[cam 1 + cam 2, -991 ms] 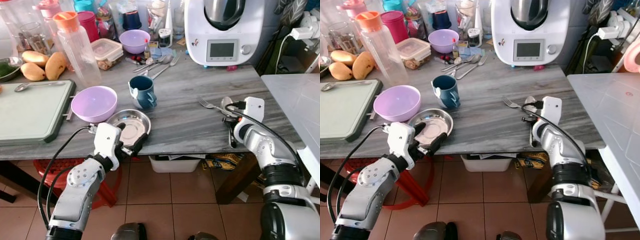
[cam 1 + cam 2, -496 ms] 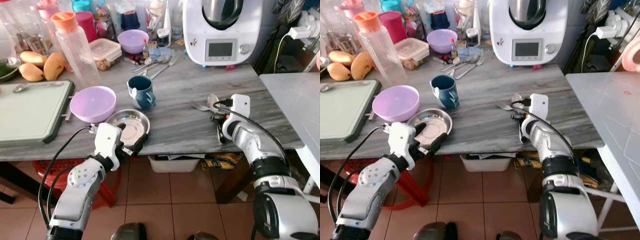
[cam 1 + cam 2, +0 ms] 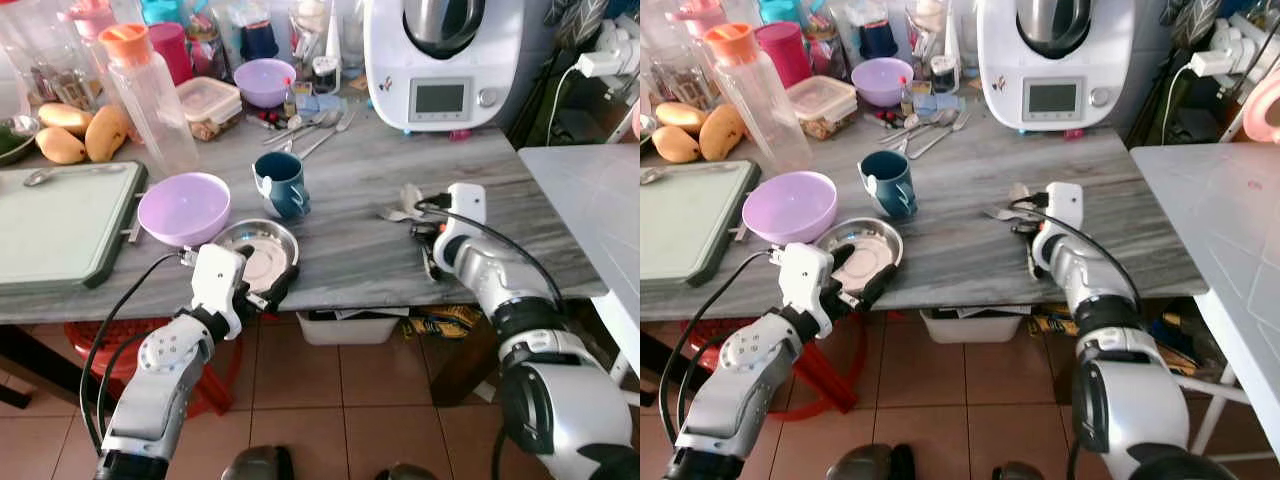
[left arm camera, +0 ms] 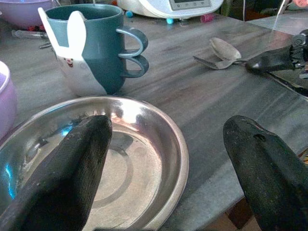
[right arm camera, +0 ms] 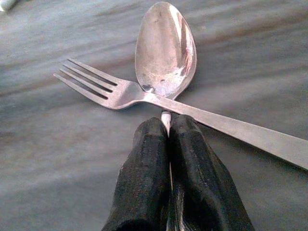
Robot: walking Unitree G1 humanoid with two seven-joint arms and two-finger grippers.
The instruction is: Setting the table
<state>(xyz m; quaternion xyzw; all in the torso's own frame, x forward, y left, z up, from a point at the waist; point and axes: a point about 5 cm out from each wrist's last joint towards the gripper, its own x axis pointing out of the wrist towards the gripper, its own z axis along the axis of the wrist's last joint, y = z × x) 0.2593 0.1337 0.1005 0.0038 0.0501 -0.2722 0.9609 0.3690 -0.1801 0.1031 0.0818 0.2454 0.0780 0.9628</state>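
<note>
Two pincers work our surface [image 3: 350, 240]: right pincer [image 5: 169, 126] clamps the spoon [image 5: 166, 50] handle, best dragged flat beside the fork [image 5: 103, 86]; left pincer [image 4: 168, 159] gapes around the steel plate [image 4: 139, 159].

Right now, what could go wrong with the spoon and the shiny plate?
The right gripper pinches just the spoon handle, and the fork lies across it, so the fork may get dragged or knocked off. The left gripper is open around the steel plate near the table edge; a nudge might tip it off.

Head stereo downward on table [image 3: 380, 250]; wrist cameras close
</note>
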